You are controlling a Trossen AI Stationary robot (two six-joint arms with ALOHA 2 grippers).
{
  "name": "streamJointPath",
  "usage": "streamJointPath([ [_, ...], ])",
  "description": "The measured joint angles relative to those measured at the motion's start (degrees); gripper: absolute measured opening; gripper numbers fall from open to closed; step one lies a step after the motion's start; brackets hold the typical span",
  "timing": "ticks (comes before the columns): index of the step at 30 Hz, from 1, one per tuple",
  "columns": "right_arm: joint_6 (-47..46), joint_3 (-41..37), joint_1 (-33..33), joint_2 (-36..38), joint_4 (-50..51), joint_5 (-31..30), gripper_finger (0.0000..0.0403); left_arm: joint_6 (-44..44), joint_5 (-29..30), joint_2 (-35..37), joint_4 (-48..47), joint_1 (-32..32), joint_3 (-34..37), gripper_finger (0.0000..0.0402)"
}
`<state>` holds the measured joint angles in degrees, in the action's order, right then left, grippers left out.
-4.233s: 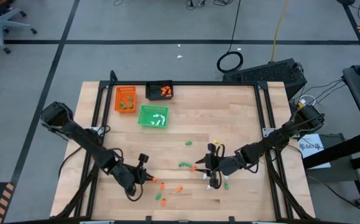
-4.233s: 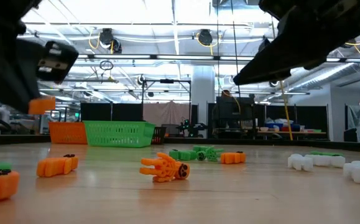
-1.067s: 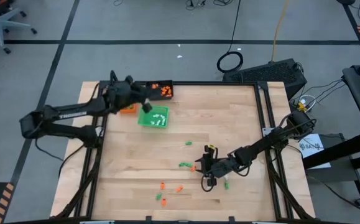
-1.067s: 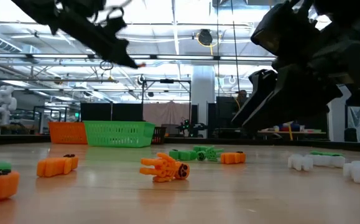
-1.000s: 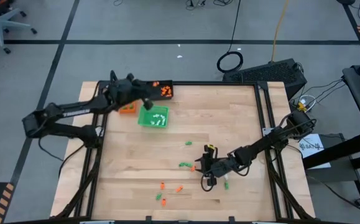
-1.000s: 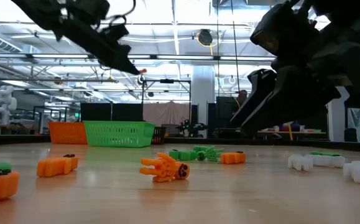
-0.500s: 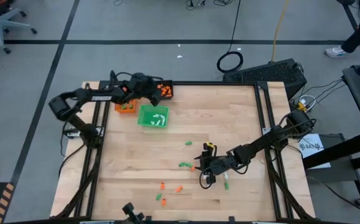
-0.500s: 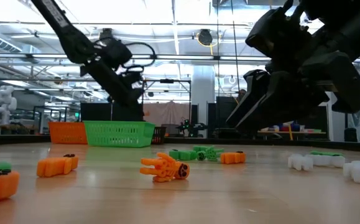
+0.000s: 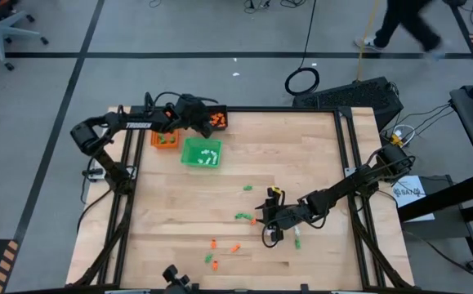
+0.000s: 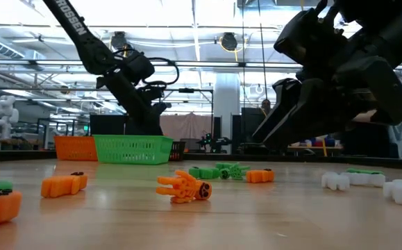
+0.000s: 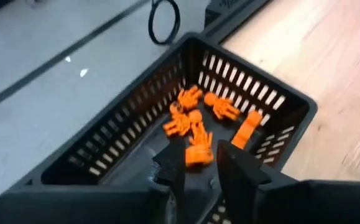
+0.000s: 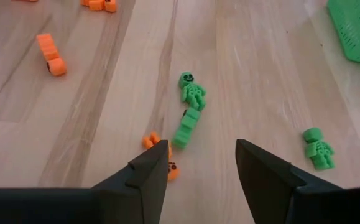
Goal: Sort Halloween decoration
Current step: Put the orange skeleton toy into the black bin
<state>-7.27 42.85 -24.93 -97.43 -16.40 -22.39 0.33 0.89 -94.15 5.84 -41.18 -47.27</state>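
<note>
With jaws parted over the black tray (image 11: 273, 106), the left gripper (image 11: 199, 163) is releasing an orange piece (image 11: 198, 154), which could bounce out; the right gripper's (image 12: 198, 163) jaws, held wide at lower centre above the desk (image 9: 318, 155), might nudge the green piece (image 12: 186, 129) aside.

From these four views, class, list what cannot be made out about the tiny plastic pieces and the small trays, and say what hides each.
- Black slotted tray, left wrist view: near wall hidden by the left gripper; the piece between its fingers may be loose or held.
- Orange tray, high view: partly covered by the left arm.
- Orange piece, right wrist view: half hidden behind a right gripper finger.
- White pieces, low view: the rightmost is partly cut off by the picture's edge.
</note>
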Motion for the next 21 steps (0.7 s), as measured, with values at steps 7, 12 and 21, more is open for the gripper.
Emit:
streamJointPath([
  [7,-1.30,0.00,-0.02,0.02,0.03,4.49,0.0171,-0.08,-1.82,1.67,-9.59,0.47,-2.83,0.0134],
  [12,-2.52,0.00,-0.04,-1.28,-0.20,7.72,0.0171,1.65,-4.35,9.81,-11.39,3.94,-3.41,0.0136],
  [21,-0.79,0.00,1.26,-4.15,-2.84,7.72,0.0171,1.99,-4.25,25.55,-16.87,14.97,-3.18,0.0137],
])
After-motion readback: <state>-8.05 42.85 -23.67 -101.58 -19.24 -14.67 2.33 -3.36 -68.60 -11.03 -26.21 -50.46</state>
